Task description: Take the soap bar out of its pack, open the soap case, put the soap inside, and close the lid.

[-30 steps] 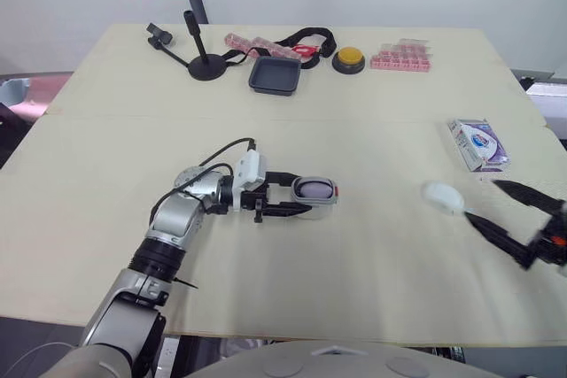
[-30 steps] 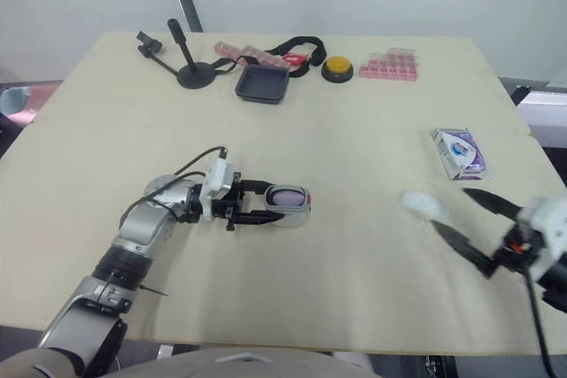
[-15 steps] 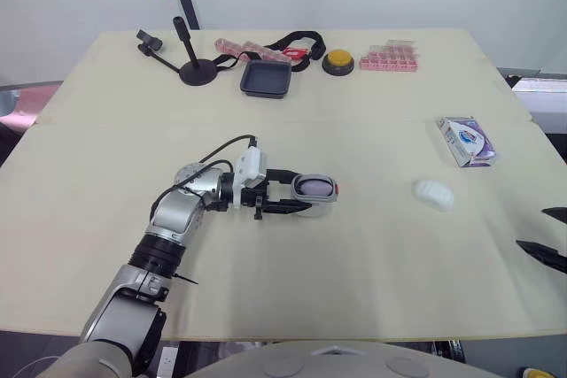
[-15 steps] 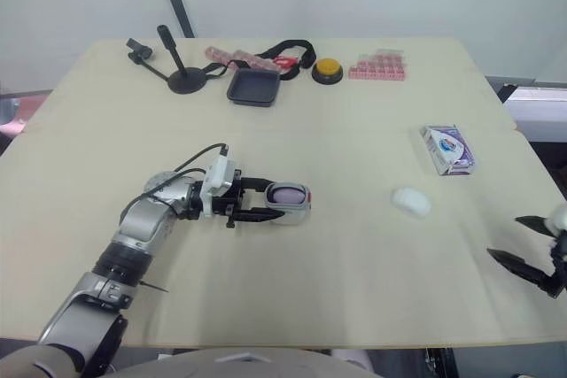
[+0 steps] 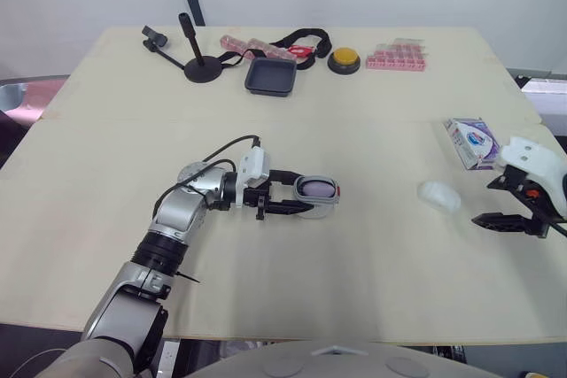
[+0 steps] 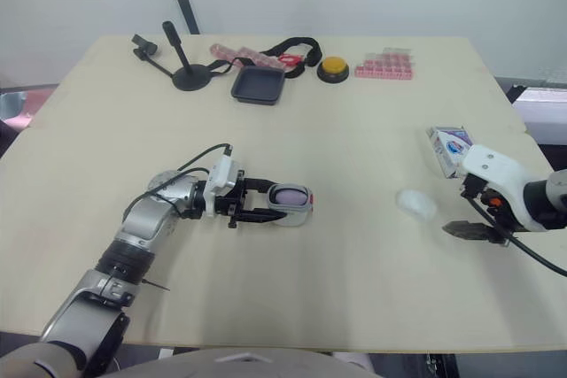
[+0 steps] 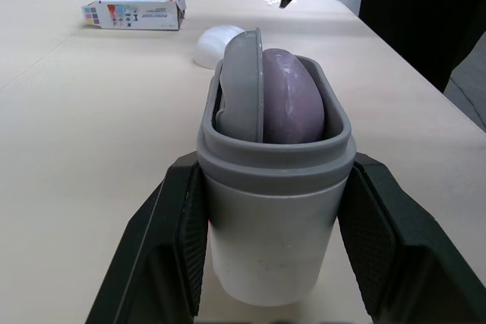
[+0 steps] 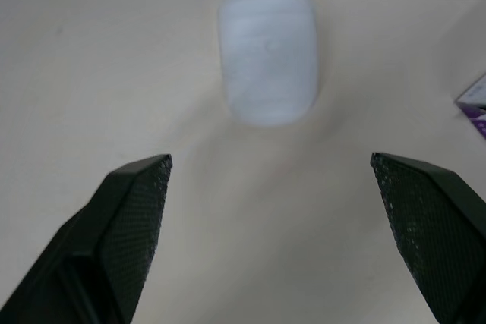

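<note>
My left gripper (image 5: 306, 193) is shut on the soap case (image 5: 315, 190), which is held upright, its opening facing up, at the table's middle. Its fingers (image 7: 178, 240) press both sides of the white body (image 7: 275, 180). The grey lid stands ajar and a purple mass shows inside. A white soap bar (image 5: 439, 196) lies bare on the table to the right. Just to its right hovers my right gripper (image 5: 487, 203), open wide, with the soap (image 8: 268, 49) ahead of its spread fingertips (image 8: 156, 168) and apart from them. The white and purple soap pack (image 5: 477, 142) lies behind the right gripper.
Along the far edge stand a black mini tripod (image 5: 202, 66), a dark tray (image 5: 272, 76), a black strap (image 5: 301, 42), a yellow button (image 5: 344, 60) and pink pill boxes (image 5: 397, 57). The table's right edge (image 5: 542, 117) is close to the right arm.
The right gripper drew back to the near right edge, then returned to the soap's right side. The soap lies in the same place. The left gripper and case have not moved.
</note>
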Robot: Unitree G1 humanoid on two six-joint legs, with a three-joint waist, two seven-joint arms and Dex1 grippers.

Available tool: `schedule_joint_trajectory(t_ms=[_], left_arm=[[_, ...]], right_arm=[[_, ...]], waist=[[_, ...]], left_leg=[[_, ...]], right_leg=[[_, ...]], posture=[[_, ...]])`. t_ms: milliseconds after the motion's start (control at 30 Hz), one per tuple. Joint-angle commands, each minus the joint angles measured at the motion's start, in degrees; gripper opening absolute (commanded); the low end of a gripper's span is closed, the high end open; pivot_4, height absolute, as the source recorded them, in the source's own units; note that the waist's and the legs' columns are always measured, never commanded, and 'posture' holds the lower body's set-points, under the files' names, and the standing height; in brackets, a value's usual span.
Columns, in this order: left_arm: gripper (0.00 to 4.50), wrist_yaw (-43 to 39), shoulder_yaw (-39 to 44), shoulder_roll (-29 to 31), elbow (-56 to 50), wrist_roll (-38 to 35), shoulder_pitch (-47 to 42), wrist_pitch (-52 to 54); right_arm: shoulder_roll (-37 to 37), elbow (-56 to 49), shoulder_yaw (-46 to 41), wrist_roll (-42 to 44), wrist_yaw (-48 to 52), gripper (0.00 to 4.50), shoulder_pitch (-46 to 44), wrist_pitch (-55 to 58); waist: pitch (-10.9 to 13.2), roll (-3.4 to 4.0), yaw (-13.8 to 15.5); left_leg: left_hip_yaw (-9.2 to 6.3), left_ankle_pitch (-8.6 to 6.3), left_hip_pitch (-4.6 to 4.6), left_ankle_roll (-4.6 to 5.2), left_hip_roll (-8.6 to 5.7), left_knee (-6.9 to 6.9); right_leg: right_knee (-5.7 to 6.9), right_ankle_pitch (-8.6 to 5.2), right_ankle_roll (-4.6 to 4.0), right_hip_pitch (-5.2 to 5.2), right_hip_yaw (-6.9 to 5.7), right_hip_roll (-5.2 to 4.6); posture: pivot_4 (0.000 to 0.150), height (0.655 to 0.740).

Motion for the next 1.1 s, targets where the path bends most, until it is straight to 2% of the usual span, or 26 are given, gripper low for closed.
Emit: schedule_joint_trajectory(t_ms=[33, 167, 333, 533, 1033, 1100], left_arm=[[1.93, -0.4, 0.1, 0.1, -2.5, -0.8, 0.7, 0.0], [1.93, -0.2, 0.1, 0.1, -2.9, -0.7, 0.9, 0.1], [1.93, 0.2, 0.1, -0.1, -3.2, -0.6, 0.9, 0.4], [1.93, 0.1, 0.0, -0.2, -3.5, -0.7, 1.0, 0.5], [1.93, 0.8, -0.2, -0.6, -3.8, -0.4, 1.2, 0.5], [1.93, 0.8, -0.2, -0.6, -3.8, -0.4, 1.2, 0.5]], right_arm=[[2.0, 1.9, 5.9, -2.7, -0.1, 4.48, -7.0, 1.9], [5.2, 2.7, 10.9, -3.5, 0.5, 4.48, -13.5, 4.8], [7.5, 4.9, 14.3, -4.8, 1.2, 4.48, -17.0, 4.9], [10.0, 8.4, 17.0, -7.3, 1.4, 4.48, -18.8, 2.9], [12.8, 11.2, 17.9, -10.4, 2.1, 4.48, -19.9, 1.0], [13.2, 11.3, 17.6, -10.5, 2.0, 3.93, -20.0, 1.0]], waist=[[0.0, 0.0, -0.2], [0.0, 0.02, -0.4], [0.0, 0.02, -0.2], [0.0, 0.02, -0.3], [0.0, 0.02, -0.3], [0.0, 0.02, -0.3]], left_leg=[[0.0, 0.0, -0.24, 0.0, 0.01, 0.03], [0.0, 0.0, -0.26, 0.0, 0.05, 0.1], [-0.01, 0.0, -0.08, 0.0, 0.06, 0.22], [0.07, 0.0, -0.42, 0.0, 0.04, 0.27], [0.09, 0.0, -0.38, 0.0, 0.06, 0.29], [0.08, 0.0, -0.33, 0.0, 0.06, 0.29]], right_leg=[[-0.01, 0.0, 0.0, 0.0, 0.0, 0.0], [0.04, 0.0, 0.0, -0.01, -0.02, 0.02], [0.19, 0.0, -0.01, -0.12, -0.05, 0.02], [0.22, 0.0, -0.01, -0.15, 0.04, 0.03], [0.28, 0.0, -0.01, -0.15, 0.04, 0.04], [0.3, 0.0, -0.01, -0.15, 0.02, 0.04]], posture=[[0.15, 0.74], [0.15, 0.74], [0.15, 0.74], [0.15, 0.74], [0.15, 0.74], [0.15, 0.74]])
